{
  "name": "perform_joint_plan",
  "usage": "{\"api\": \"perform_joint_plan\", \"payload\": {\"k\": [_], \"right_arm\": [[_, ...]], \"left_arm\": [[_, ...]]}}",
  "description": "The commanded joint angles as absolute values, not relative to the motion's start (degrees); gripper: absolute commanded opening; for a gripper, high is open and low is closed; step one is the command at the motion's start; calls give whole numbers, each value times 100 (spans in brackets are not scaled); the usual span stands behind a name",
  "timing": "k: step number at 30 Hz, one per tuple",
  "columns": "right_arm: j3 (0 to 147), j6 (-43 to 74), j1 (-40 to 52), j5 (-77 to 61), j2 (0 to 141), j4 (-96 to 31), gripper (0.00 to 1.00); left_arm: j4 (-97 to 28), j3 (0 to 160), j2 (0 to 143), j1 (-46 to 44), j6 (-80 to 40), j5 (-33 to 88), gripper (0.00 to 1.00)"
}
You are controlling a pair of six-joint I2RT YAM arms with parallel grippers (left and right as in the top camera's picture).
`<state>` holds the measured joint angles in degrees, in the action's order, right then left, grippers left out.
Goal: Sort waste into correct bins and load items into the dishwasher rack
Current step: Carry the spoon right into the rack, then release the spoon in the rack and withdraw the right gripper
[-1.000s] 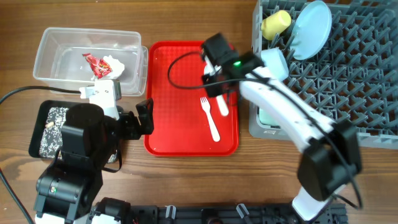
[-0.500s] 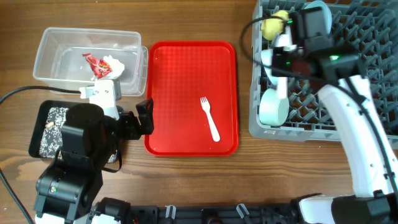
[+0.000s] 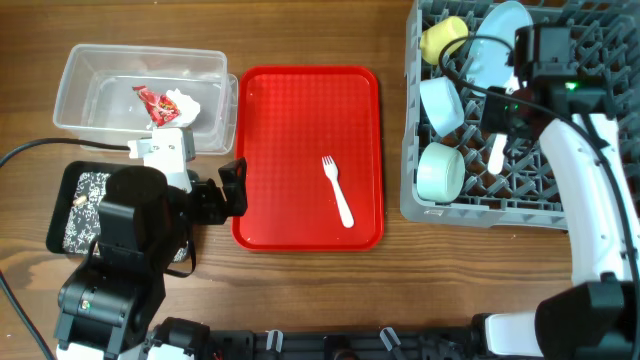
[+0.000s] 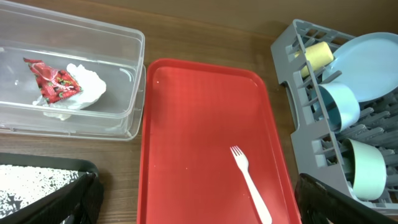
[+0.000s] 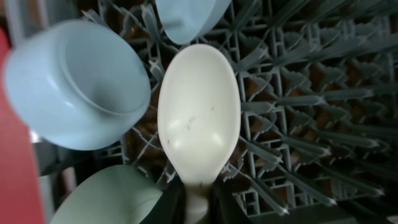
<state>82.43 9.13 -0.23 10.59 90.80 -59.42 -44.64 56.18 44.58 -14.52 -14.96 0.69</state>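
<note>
My right gripper (image 3: 497,128) is shut on the white spoon (image 5: 199,112) and holds it over the grey dishwasher rack (image 3: 580,215). In the rack sit the yellow cup (image 3: 443,38), the pale blue plate (image 3: 497,45) and two bowls (image 3: 442,103) (image 3: 440,171). The white fork (image 3: 337,189) lies on the red tray (image 3: 300,120); it also shows in the left wrist view (image 4: 249,182). My left gripper (image 4: 193,214) is open and empty at the tray's near left edge. The red-and-white wrapper with tissue (image 3: 165,103) lies in the clear tub (image 3: 90,62). The black-rimmed board has a speckled black-and-white surface.
A black cable (image 3: 60,148) runs across the table at the left. My left arm's base covers the table's front left.
My right gripper carried the spoon from the red tray rightward and now holds it over the middle of the rack. The left arm has not moved.
</note>
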Motion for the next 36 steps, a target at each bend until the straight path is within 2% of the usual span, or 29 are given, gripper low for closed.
{"api": "perform_joint_plan", "payload": {"k": [1, 11, 22, 23, 25, 28, 30, 36], "right_arm": [[7758, 392, -47, 906, 9174, -5638, 5], [6820, -156, -73, 768, 9196, -4823, 4], [6700, -152, -257, 849, 9421, -4491, 4], [6700, -152, -261, 851, 9426, -4493, 6], [6700, -152, -261, 854, 9430, -4471, 26], [6702, -152, -261, 856, 9430, -4407, 38], [6735, -148, -261, 856, 9428, -4383, 41], [7085, 191, -259, 792, 9271, -4681, 40]], "left_arm": [[-4464, 5614, 4425, -1424, -1522, 12, 100], [-4462, 5614, 4425, -1424, -1520, 12, 100], [-4464, 5614, 4425, -1424, -1522, 12, 100], [-4464, 5614, 4425, -1424, -1522, 12, 100], [-4462, 5614, 4425, -1424, -1522, 12, 100], [-4462, 5614, 4425, -1424, -1522, 12, 100], [-4462, 5614, 4425, -1424, -1522, 12, 100], [-4462, 5614, 4425, -1424, -1522, 12, 100]]}}
